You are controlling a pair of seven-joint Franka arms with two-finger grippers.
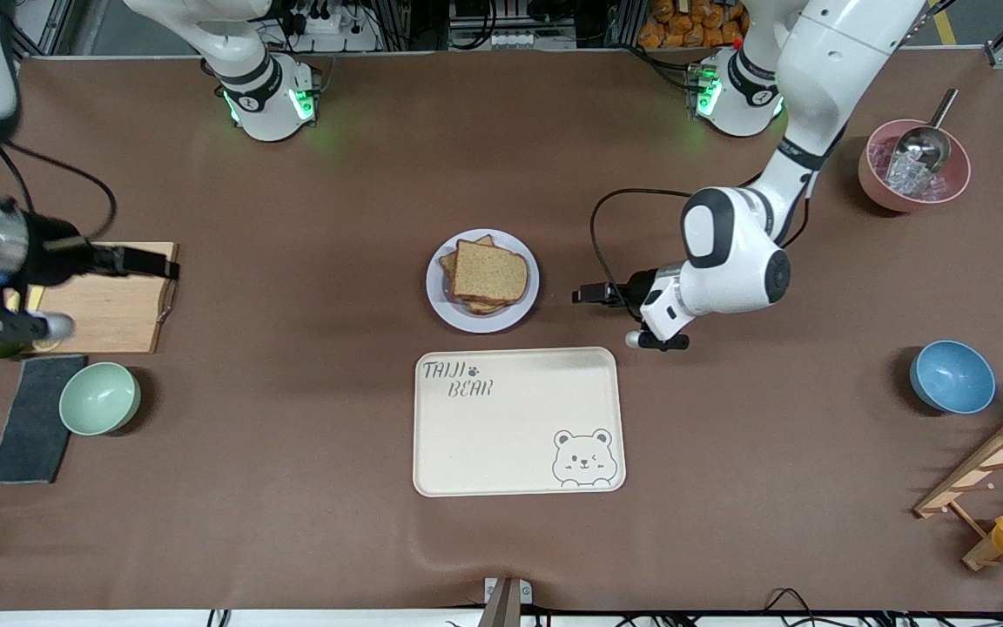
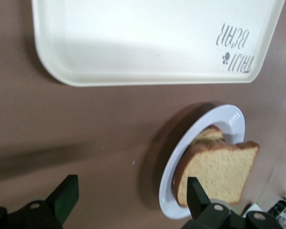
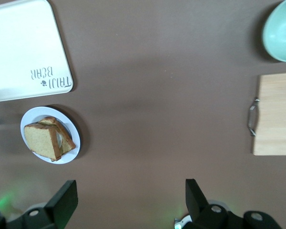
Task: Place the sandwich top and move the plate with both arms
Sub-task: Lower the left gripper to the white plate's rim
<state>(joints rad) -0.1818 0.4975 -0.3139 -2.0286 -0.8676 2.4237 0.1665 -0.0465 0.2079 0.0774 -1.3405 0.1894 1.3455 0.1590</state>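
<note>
The sandwich top [image 1: 489, 272], a brown slice with a darker crust, lies on the stacked sandwich on the small round plate [image 1: 440, 300] at mid-table. The plate sits just farther from the front camera than the bear tray [image 1: 519, 427]. My left gripper [image 1: 586, 294] hangs low beside the plate, toward the left arm's end of the table. In the left wrist view it is open [image 2: 131, 186], one finger [image 2: 195, 191] near the plate's rim [image 2: 231, 119] and the slice [image 2: 224, 174]. My right gripper [image 1: 166, 266] is raised over the wooden board, open and empty [image 3: 129, 187].
A wooden cutting board [image 1: 110, 305], a green bowl [image 1: 99, 398] and a grey cloth [image 1: 31, 418] lie at the right arm's end. At the left arm's end are a blue bowl [image 1: 952, 376], a pink bowl with a scoop [image 1: 913, 165] and a wooden rack [image 1: 998, 470].
</note>
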